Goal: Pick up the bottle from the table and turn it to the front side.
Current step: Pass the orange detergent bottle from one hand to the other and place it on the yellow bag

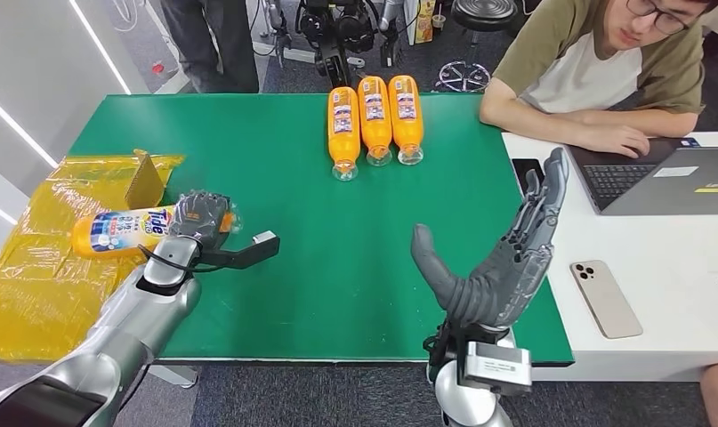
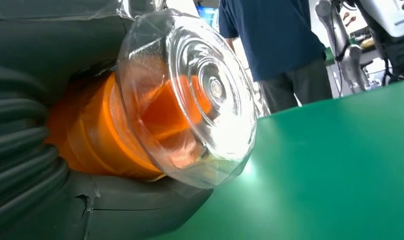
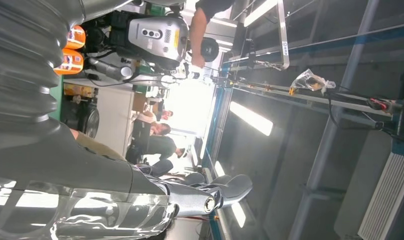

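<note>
Left hand (image 1: 199,216) wrapped tight around the orange bottle (image 1: 124,231), near its clear cap end. Bottle lying on its side, at the left edge of the green desk (image 1: 337,249), over yellow plastic (image 1: 35,267). Right hand (image 1: 506,258) up, open, holding nothing. Three more orange bottles (image 1: 375,120) side by side at the far edge.

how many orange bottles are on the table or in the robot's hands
4. Three lie side by side at the table's far edge. One bottle is held by the left hand at the table's left edge.
</note>
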Robot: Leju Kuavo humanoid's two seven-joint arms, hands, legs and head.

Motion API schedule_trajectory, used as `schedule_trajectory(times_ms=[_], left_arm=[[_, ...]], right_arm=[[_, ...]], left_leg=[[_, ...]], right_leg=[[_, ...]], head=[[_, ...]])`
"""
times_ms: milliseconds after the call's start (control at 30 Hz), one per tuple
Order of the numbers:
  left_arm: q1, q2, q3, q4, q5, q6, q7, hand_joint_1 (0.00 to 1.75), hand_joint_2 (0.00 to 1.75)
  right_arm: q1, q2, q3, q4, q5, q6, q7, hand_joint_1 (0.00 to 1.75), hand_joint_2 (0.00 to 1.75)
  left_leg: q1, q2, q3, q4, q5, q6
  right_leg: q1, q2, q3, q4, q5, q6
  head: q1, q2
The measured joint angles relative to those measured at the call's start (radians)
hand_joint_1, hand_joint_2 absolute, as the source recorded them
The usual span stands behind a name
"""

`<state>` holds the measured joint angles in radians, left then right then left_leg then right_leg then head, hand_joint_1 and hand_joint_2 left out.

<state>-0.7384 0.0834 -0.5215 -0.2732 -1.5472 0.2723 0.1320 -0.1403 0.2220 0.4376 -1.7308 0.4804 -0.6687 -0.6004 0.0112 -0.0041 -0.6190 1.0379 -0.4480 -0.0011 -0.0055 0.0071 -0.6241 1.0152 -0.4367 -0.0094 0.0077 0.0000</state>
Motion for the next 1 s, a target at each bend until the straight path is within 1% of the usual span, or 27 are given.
schedule_trajectory(times_ms=[333,500,633,733,833,867,900,967,1000], left_arm=[[0.016,-0.006,0.000,0.009,0.016,-0.011,-0.011,1.75,1.75],[0.072,0.009,0.002,0.012,0.047,0.003,-0.012,1.75,1.75],[0.122,0.030,0.011,0.012,0.070,0.021,-0.008,1.73,1.75],[0.136,0.044,0.024,0.012,0.080,0.031,-0.004,1.68,1.75],[0.143,0.054,0.038,0.012,0.091,0.034,-0.001,1.71,1.75],[0.145,0.056,0.043,0.012,0.095,0.033,-0.001,1.66,1.75],[0.147,0.059,0.048,0.012,0.100,0.032,-0.001,1.55,1.75],[0.154,0.066,0.052,0.012,0.113,0.031,0.002,0.71,1.75],[0.158,0.070,0.054,0.012,0.122,0.032,0.004,0.33,1.75]], right_arm=[[0.000,0.000,0.000,0.000,0.010,0.000,0.003,0.00,1.75],[-0.002,0.000,0.005,0.006,-0.013,0.000,0.017,0.00,1.75],[-0.015,0.000,0.015,0.053,-0.087,0.000,-0.036,0.00,1.75],[-0.041,0.002,0.023,0.107,-0.135,0.000,-0.076,0.00,1.75],[-0.069,0.007,0.031,0.154,-0.161,0.000,-0.094,0.00,1.75],[-0.074,0.008,0.033,0.165,-0.165,0.000,-0.096,0.00,1.75],[-0.079,0.009,0.035,0.174,-0.168,0.000,-0.097,0.00,1.75],[-0.089,0.011,0.040,0.191,-0.173,0.000,-0.097,0.00,1.75],[-0.093,0.012,0.043,0.199,-0.175,0.000,-0.096,0.00,1.75]], left_leg=[[0.000,0.000,0.000,-0.001,0.000,0.000],[0.000,0.000,0.000,-0.001,0.000,0.000],[0.000,0.000,0.000,-0.002,0.000,0.000],[0.000,0.000,0.001,-0.002,0.000,-0.001],[0.000,0.000,0.002,-0.003,0.000,-0.001],[0.000,0.000,0.002,-0.003,0.000,-0.001],[0.000,0.000,0.002,-0.003,0.000,-0.001],[0.000,0.000,0.004,-0.004,0.000,-0.002],[0.000,0.000,0.005,-0.004,0.000,-0.002]], right_leg=[[0.000,0.000,0.000,0.000,0.000,0.000],[0.000,0.001,0.000,0.000,0.000,0.000],[0.000,0.000,0.000,0.000,-0.001,-0.001],[0.000,0.000,0.000,0.001,-0.001,-0.001],[0.000,0.000,0.001,0.001,-0.001,-0.001],[0.000,-0.001,0.001,0.001,-0.001,-0.001],[0.000,-0.001,0.001,0.002,-0.001,-0.001],[-0.001,-0.001,0.002,0.002,-0.001,-0.002],[-0.001,0.000,0.002,0.002,-0.001,-0.002]], head=[[0.000,0.000],[0.000,0.000],[0.000,0.000],[0.000,0.000],[0.000,0.000],[0.000,0.000],[0.000,0.000],[0.000,0.000],[0.000,0.000]])
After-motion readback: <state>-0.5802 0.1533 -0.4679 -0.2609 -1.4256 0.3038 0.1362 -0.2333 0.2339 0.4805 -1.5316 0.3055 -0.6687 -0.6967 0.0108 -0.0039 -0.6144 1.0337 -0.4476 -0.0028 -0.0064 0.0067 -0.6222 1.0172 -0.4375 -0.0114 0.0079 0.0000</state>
